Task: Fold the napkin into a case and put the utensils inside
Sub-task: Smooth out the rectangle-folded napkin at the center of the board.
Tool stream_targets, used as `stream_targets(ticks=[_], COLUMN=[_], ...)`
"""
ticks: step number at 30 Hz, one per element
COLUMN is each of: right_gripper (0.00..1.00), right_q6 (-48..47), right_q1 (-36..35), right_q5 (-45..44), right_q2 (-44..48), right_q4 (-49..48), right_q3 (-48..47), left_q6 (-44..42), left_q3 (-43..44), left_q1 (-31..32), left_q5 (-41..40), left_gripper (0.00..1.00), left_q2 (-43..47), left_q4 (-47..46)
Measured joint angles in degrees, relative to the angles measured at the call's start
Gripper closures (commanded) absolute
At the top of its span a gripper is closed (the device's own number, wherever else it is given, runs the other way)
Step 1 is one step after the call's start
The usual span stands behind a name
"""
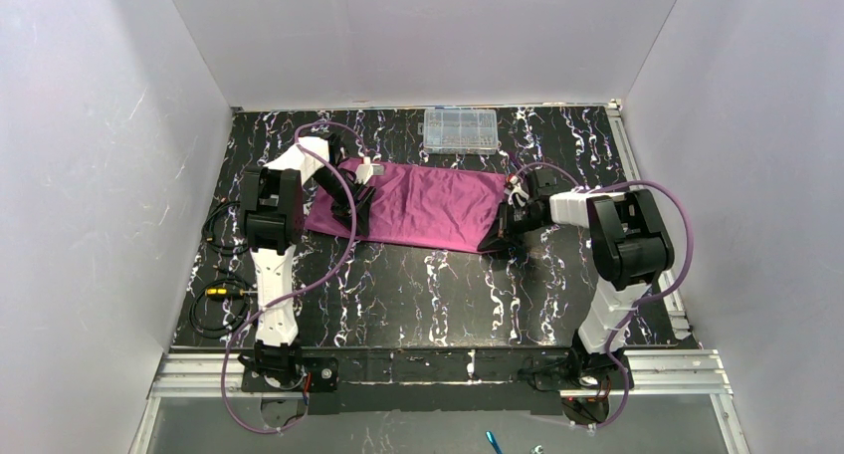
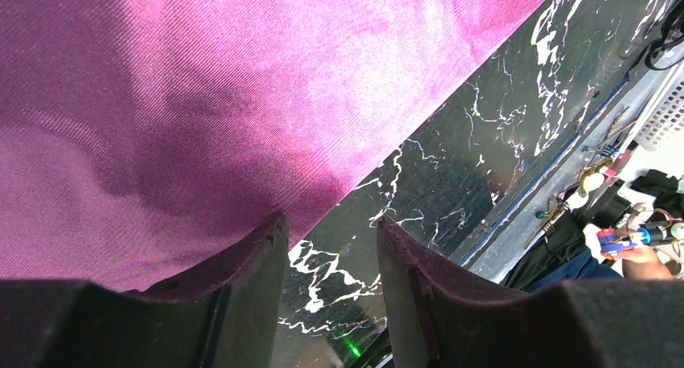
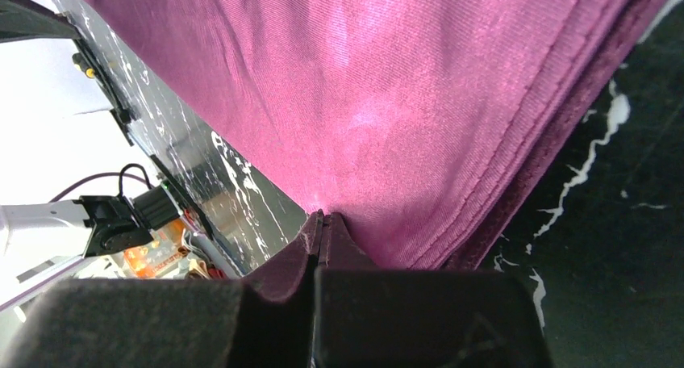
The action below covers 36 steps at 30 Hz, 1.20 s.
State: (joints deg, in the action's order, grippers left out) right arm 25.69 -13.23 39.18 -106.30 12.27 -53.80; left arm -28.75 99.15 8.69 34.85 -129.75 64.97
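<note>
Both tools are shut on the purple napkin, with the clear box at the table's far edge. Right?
No. Only the right tool is shut on the napkin; the left wrist view shows the left tool open, bare table between its fingers. The clear box is at the far edge.

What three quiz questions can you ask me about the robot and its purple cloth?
1. True or false: the right gripper is shut on the napkin.
2. Which one is open? A) left gripper B) right gripper
3. Fill the gap: the clear box sits by the table's ___ edge, beyond the napkin.
Key: 1 true; 2 A; 3 far.
</note>
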Motion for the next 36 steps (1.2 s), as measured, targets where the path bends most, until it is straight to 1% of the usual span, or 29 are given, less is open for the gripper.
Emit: stream_targets(ticks=[6,9,12,17,22,26,36], right_gripper=[0.99,0.92,0.91,0.98,0.99,0.99,0.99], right_q6=[-0.9,-1.6,-3.1,-8.7,-11.5,-11.9,-10.6], right_q1=[1.5,2.7,3.3,3.5,3.4,3.0,2.4], right_q5=[1.5,2.3,2.2,-0.2,-3.0,-3.3,-10.0], right_q2=[0.2,0.2,0.4,1.7,4.8,5.8,4.8], right_q4=[0.2,0.7,3.0,11.2,16.7,17.7,17.5], right_q3=[1.0,1.0,-0.5,-6.8,-7.3,-5.8,-2.5], left_q6=[-0.2,-0.2,-0.2,-0.2,-0.2,-0.3,-0.5], left_q3=[0.0,0.0,0.0,0.0,0.1,0.1,0.1], left_q1=[0.0,0.0,0.0,0.0,0.0,0.0,0.0], left_q5=[-0.2,-0.2,-0.2,-0.3,-0.4,-0.4,-0.7], left_gripper=[0.57,0.57,0.57,0.57,0.58,0.58,0.58], left_q2=[0.0,0.0,0.0,0.0,0.0,0.0,0.0], left_q4=[0.0,0.0,0.0,0.0,0.1,0.1,0.1])
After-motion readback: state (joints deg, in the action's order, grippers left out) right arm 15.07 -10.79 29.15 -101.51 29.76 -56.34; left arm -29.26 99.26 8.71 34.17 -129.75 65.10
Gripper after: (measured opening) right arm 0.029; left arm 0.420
